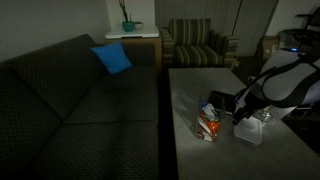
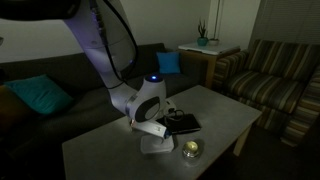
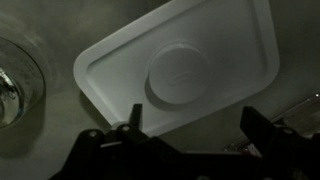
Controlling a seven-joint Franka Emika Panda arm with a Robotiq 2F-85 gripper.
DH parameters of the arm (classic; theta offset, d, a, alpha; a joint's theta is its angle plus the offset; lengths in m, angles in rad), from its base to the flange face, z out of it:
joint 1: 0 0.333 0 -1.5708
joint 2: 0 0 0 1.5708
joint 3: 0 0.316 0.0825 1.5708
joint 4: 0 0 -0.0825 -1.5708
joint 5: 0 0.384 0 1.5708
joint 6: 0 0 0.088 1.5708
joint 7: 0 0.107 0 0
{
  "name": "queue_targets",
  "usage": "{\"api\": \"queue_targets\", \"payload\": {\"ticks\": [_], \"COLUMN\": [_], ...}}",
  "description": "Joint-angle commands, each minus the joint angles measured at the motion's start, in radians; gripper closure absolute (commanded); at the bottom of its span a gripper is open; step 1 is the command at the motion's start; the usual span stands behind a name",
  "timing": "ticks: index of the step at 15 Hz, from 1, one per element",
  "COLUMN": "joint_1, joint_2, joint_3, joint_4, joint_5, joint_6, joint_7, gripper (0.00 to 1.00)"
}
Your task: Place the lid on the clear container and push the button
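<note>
The lid [image 3: 180, 65] is a pale rounded-corner plastic piece with a round raised button [image 3: 180, 75] in its middle. It lies flat on the grey table and fills the wrist view. It also shows in both exterior views [image 1: 248, 135] [image 2: 157, 144]. My gripper [image 3: 195, 125] is open and empty, hovering just above the lid's near edge with a finger on each side [image 1: 243, 117] [image 2: 150, 127]. The clear container [image 1: 209, 121], with red, orange and white contents, stands beside the gripper in an exterior view, apart from the lid. It is partly hidden in the wrist view.
A small round glass jar [image 3: 10, 90] [image 2: 190, 150] [image 1: 266, 117] stands close beside the lid. A black box [image 1: 222, 100] [image 2: 184, 123] lies behind the gripper. A dark sofa [image 1: 70, 100] with a blue cushion [image 1: 112, 58] runs along the table, and a striped armchair [image 1: 195, 42] stands beyond it.
</note>
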State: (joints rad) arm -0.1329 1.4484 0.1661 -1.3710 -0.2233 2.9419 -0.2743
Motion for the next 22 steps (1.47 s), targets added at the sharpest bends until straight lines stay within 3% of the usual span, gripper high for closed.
{"api": "queue_targets", "payload": {"ticks": [1,10,17,22], "joint_1": [0.001,-0.01,-0.056,-0.102], "joint_2": [-0.073,-0.147,-0.132,-0.069], "joint_3": [-0.009,-0.033,-0.015,0.034], "joint_4": [-0.082,-0.166,-0.188,-0.158], "joint_5": [-0.015,-0.017,-0.041,-0.042], "joint_6": [0.029,0.046,0.042,0.063], "joint_7": [-0.001,-0.048,-0.161,-0.227], "gripper": [0.0,0.0,0.0,0.0]}}
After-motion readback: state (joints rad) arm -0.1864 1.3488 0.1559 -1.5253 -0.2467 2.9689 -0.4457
